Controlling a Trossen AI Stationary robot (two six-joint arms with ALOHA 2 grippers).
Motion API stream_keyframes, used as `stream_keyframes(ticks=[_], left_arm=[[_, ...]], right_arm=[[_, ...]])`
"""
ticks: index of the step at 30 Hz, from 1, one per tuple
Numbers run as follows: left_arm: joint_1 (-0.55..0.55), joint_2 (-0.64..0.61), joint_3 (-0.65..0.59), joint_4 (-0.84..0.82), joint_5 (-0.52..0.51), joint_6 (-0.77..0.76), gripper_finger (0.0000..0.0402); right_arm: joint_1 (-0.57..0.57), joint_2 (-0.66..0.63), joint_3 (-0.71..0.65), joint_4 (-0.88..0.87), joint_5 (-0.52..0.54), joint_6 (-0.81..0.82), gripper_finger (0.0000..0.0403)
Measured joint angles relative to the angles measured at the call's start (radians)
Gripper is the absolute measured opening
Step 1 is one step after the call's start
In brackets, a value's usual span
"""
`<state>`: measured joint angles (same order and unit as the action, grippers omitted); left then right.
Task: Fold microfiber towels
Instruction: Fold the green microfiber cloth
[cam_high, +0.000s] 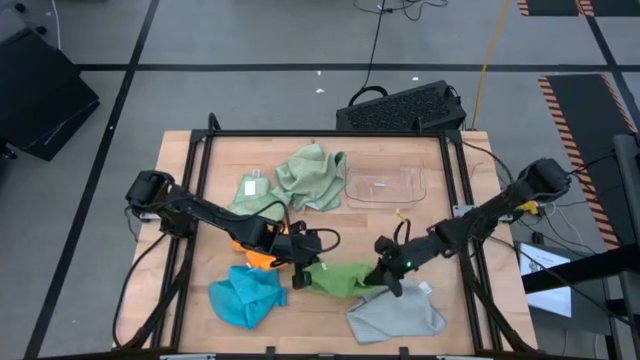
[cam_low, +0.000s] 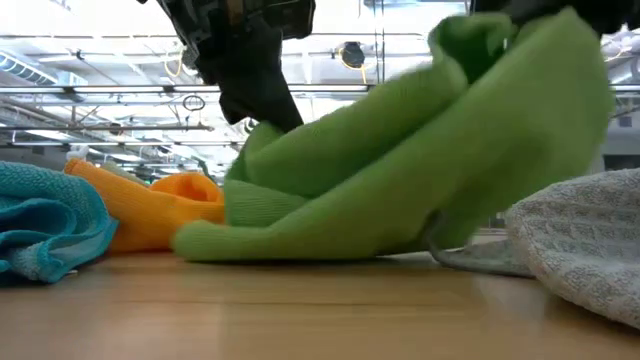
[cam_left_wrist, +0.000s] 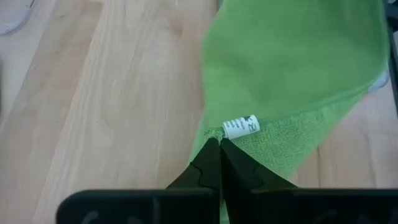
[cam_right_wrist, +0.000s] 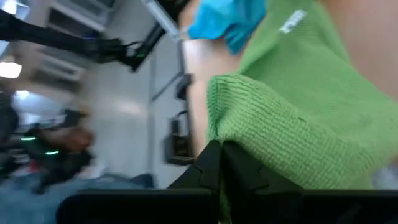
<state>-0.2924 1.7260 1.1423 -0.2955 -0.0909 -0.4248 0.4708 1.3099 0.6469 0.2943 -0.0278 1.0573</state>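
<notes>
We find no towel folded — left claw (cam_left_wrist: 219, 144) and right claw (cam_right_wrist: 221, 149) each pinch the bright green towel (cam_high: 340, 278); five others lie crumpled on the surface (cam_high: 455, 210).

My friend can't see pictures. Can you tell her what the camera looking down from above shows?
Two dark robot arms pinch a bright green towel from opposite sides, the left gripper and the right gripper both shut on it. Around it on the wooden table lie blue, orange, grey and pale green towels.
</notes>
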Motion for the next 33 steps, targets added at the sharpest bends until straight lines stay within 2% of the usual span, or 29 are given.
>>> stream_keyframes(ticks=[3,5,11,15,18,21,25,27,29,31,33], left_arm=[[0.002,0.001,0.000,0.000,-0.001,0.000,0.0006],[0.006,-0.003,0.000,0.010,0.001,-0.005,0.0004],[0.020,-0.113,0.011,0.075,-0.038,-0.026,0.0004],[0.035,-0.240,0.012,0.102,-0.138,-0.033,0.0004],[0.042,-0.324,0.014,0.120,-0.214,-0.021,0.0003],[0.041,-0.384,0.013,0.156,-0.233,-0.020,0.0004],[0.001,-0.410,0.013,0.202,-0.232,-0.027,0.0002],[-0.032,-0.406,0.012,0.238,-0.227,-0.047,0.0004],[-0.061,-0.401,0.011,0.343,-0.231,-0.041,0.0003],[-0.085,-0.403,0.012,0.443,-0.285,0.001,0.0002],[-0.109,-0.405,0.014,0.479,-0.360,0.044,0.0003]], right_arm=[[-0.042,-0.030,-0.020,-0.017,-0.135,-0.010,0.0003],[-0.063,-0.042,-0.038,-0.016,-0.173,-0.028,0.0003],[-0.121,-0.089,-0.057,0.086,-0.183,-0.122,0.0002],[-0.188,-0.164,-0.057,0.066,-0.183,-0.153,0.0002],[-0.231,-0.213,-0.056,-0.034,-0.209,-0.208,0.0005],[-0.242,-0.251,-0.058,-0.119,-0.140,-0.313,0.0003],[-0.240,-0.298,-0.057,-0.044,-0.069,-0.470,0.0002],[-0.241,-0.325,-0.057,0.020,0.001,-0.492,0.0002],[-0.251,-0.365,-0.057,0.095,0.063,-0.488,0.0002],[-0.265,-0.400,-0.053,0.163,0.113,-0.472,0.0001],[-0.267,-0.432,-0.053,0.126,0.123,-0.470,0.0001]])
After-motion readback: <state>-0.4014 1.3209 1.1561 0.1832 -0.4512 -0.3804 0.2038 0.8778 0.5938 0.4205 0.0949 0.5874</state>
